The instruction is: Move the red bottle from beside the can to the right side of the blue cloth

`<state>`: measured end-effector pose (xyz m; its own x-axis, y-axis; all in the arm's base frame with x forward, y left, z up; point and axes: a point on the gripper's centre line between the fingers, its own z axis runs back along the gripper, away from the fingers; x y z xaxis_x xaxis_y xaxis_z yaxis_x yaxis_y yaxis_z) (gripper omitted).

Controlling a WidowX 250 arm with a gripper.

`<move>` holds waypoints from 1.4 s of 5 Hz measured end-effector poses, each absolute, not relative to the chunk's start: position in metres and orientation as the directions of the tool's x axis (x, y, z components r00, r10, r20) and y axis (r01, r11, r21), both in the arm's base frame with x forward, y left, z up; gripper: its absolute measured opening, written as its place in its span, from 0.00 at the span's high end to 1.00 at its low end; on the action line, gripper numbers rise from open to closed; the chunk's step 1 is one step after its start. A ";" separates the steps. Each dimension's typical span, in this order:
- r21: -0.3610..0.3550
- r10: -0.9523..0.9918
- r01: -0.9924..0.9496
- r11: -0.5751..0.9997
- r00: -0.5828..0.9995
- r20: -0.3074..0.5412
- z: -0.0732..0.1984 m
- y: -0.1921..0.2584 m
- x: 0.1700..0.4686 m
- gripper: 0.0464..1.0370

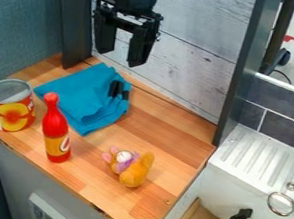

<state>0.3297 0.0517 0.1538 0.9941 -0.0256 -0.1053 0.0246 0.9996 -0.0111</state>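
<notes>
With jaws apart, the gripper [120, 58] is suspended above the rumpled blue cloth [77, 97] on the surface [158, 125]. Near the cloth, a can [12, 107] and a red bottle [55, 133] are placed; farther off, an orange toy [135, 173].

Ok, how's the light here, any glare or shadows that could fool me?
Camera view: light looks soft and fairly even across the wooden counter, with no strong glare on the red bottle; the black gripper is dark against the pale wall; two dark marks lie on the blue cloth, shadow or object, I can't tell.
</notes>
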 end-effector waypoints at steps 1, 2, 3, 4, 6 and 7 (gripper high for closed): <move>-0.017 -0.029 0.027 0.999 0.989 -0.146 0.142 0.051 0.327 0.04; 0.018 -0.055 0.059 0.998 0.982 -0.180 0.139 0.056 0.310 0.04; 0.027 -0.107 0.111 0.993 0.987 -0.121 0.151 0.054 0.288 0.04; 0.011 -0.161 0.164 0.986 0.977 -0.137 0.152 0.068 0.264 0.04; 0.065 -0.187 0.199 0.978 0.970 -0.153 0.153 0.086 0.242 0.04; 0.065 -0.203 0.213 0.975 0.970 -0.133 0.145 0.092 0.240 0.04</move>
